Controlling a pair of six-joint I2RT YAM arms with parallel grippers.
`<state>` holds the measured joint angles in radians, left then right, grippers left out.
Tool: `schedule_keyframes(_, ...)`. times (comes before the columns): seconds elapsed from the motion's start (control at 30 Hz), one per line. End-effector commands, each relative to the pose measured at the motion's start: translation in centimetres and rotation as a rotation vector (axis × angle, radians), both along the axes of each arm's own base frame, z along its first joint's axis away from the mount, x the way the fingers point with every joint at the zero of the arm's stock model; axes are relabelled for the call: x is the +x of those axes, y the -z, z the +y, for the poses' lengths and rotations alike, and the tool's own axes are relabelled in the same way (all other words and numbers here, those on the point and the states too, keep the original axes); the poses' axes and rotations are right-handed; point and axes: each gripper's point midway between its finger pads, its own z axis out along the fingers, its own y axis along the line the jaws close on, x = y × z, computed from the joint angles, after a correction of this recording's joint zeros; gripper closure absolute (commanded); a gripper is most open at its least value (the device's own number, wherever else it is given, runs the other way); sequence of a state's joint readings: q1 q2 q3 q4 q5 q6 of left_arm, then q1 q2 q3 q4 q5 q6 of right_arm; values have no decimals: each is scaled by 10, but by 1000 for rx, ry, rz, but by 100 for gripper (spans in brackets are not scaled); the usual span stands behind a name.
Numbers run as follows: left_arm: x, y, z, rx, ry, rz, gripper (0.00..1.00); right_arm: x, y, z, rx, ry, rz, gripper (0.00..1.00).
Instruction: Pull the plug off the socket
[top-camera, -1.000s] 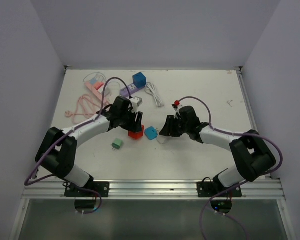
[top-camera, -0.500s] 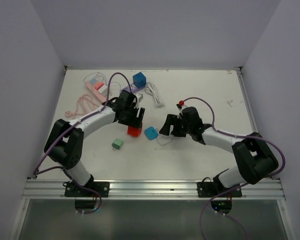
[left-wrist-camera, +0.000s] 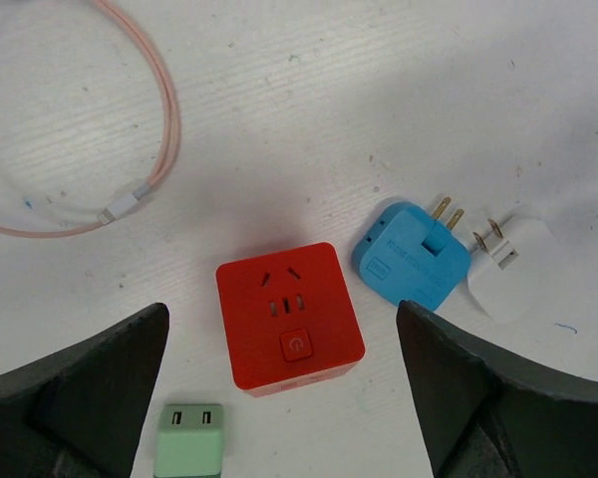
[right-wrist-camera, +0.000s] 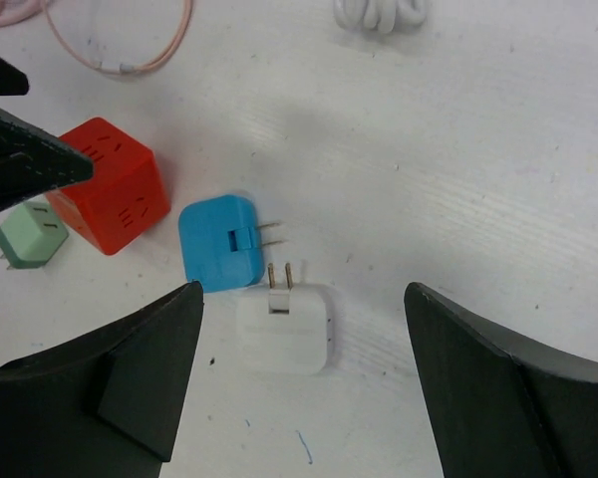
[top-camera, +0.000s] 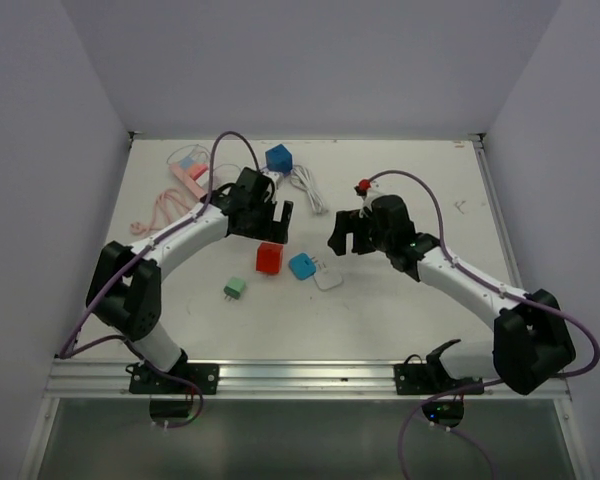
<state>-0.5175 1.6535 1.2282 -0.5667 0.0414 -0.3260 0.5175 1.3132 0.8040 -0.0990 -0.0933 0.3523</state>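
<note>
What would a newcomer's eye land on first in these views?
The red socket cube at the centre of the table, with no plug in the faces that show. Beside it, a blue plug and a white plug lie with prongs bare. The left tool and right tool hang open above them, holding nothing.

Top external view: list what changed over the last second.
Both arms pulled back toward the far side. The left tool lifted off the red socket, which now sits free. The right tool drew off the white plug, leaving it uncovered. Both tools are open. The blue plug and green plug stayed put.
</note>
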Motion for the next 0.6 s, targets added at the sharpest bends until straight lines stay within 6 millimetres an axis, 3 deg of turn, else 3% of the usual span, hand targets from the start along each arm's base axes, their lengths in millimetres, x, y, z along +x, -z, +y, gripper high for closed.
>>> schedule_keyframes(0.0,18,-43,11,-19,-93,-138,0,32,-23,-3,-99,-3,-104,14)
schedule_keyframes(0.1,19,-56,18,-41,-126,-208,0,56,-37,3,-116,11,-156,14)
schedule_keyframes(0.17,18,-69,23,-58,-147,-256,0,73,-30,6,-144,28,-157,13)
schedule_keyframes(0.2,15,-66,26,-60,-155,-261,0,86,-43,12,-139,28,-193,13)
schedule_keyframes(0.23,13,-73,29,-73,-171,-282,0,94,-27,15,-167,25,-165,13)
schedule_keyframes(0.27,10,-75,31,-78,-180,-292,0,103,-25,15,-187,40,-165,13)
schedule_keyframes(0.3,7,-69,33,-78,-185,-291,0,115,-35,19,-181,52,-190,13)
schedule_keyframes(0.37,0,-74,38,-94,-199,-316,0,132,-15,26,-202,62,-169,13)
schedule_keyframes(0.43,-8,-73,42,-106,-196,-330,0,152,-21,36,-194,67,-197,13)
schedule_keyframes(0.57,-24,-61,50,-103,-191,-325,0,189,3,53,-233,60,-176,14)
